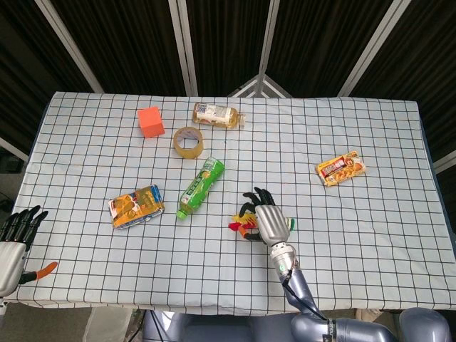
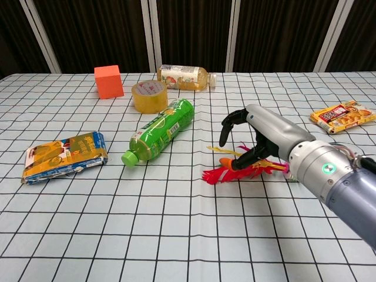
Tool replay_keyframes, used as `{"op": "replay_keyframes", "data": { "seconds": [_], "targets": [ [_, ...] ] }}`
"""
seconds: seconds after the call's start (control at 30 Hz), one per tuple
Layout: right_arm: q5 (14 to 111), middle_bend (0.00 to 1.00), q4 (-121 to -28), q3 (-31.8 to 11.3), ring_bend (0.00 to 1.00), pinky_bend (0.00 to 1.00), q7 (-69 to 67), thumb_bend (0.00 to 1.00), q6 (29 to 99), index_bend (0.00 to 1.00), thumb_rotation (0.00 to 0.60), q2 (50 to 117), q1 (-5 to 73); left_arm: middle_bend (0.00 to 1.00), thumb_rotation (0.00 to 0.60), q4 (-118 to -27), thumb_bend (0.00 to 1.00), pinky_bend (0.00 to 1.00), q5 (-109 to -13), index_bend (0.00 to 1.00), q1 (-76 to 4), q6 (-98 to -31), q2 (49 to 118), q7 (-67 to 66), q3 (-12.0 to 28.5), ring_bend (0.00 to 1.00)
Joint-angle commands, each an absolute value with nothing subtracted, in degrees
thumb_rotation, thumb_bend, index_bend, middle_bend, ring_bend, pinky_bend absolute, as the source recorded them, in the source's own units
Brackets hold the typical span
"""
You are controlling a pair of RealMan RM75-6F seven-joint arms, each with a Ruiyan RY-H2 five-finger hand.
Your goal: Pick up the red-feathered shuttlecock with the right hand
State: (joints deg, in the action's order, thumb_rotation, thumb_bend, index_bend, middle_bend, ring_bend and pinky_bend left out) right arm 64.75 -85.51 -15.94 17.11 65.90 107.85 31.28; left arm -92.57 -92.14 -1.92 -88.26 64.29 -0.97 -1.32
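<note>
The red-feathered shuttlecock [image 1: 236, 226] lies flat on the checked cloth in the front middle, its red and yellow feathers [image 2: 216, 174] pointing left. Its white and green base [image 1: 291, 224] peeks out at the right of my wrist. My right hand [image 1: 263, 217] arches right over the feathers, fingers curved down and apart, thumb tip close to the quills [image 2: 227, 160]. Whether any finger touches the feathers is unclear, and no grip shows. My left hand [image 1: 14, 246] rests off the table's front left corner, fingers spread and empty; only the head view shows it.
A green bottle [image 2: 160, 130] lies just left of the shuttlecock. Further left is a blue-orange snack pack [image 2: 63, 154]. At the back sit a tape roll [image 2: 149, 96], an orange cube [image 2: 108, 81] and a tea bottle [image 2: 183, 77]. A red snack pack [image 2: 342, 116] lies at the right.
</note>
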Motion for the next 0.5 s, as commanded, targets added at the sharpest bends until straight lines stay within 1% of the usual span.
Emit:
{"op": "replay_keyframes", "data": {
  "seconds": [0.03, 0.13, 0.3, 0.37, 0.5],
  "targets": [
    [64.61, 0.23, -84.24, -16.59, 0.00, 0.00, 16.62, 0.36, 66.07, 0.53, 0.600, 109.00, 31.95, 0.00, 0.600, -92.59, 0.00, 0.00, -92.04, 0.00, -1.97, -88.13, 64.24, -0.79, -1.32, 0.00],
    [64.54, 0.23, -82.92, -17.09, 0.00, 0.00, 16.03, 0.38, 66.10, 0.55, 0.600, 110.00, 32.45, 0.00, 0.600, -92.70, 0.00, 0.00, -91.89, 0.00, -2.06, -87.94, 64.10, -0.40, -1.28, 0.00],
    [64.38, 0.25, -81.40, -17.08, 0.00, 0.00, 15.40, 0.47, 65.95, 0.59, 0.600, 110.92, 32.79, 0.00, 0.600, -92.89, 0.00, 0.00, -91.95, 0.00, -2.16, -87.72, 63.90, 0.02, -1.38, 0.00],
    [64.43, 0.25, -81.01, -16.98, 0.00, 0.00, 15.01, 0.50, 65.95, 0.62, 0.600, 111.30, 32.86, 0.00, 0.600, -92.94, 0.00, 0.00, -91.91, 0.00, -2.24, -87.58, 63.85, 0.17, -1.39, 0.00],
    [64.60, 0.26, -80.54, -16.78, 0.00, 0.00, 14.56, 0.52, 65.99, 0.65, 0.600, 111.86, 32.98, 0.00, 0.600, -93.03, 0.00, 0.00, -91.77, 0.00, -2.33, -87.38, 63.76, 0.39, -1.37, 0.00]
  ]
}}
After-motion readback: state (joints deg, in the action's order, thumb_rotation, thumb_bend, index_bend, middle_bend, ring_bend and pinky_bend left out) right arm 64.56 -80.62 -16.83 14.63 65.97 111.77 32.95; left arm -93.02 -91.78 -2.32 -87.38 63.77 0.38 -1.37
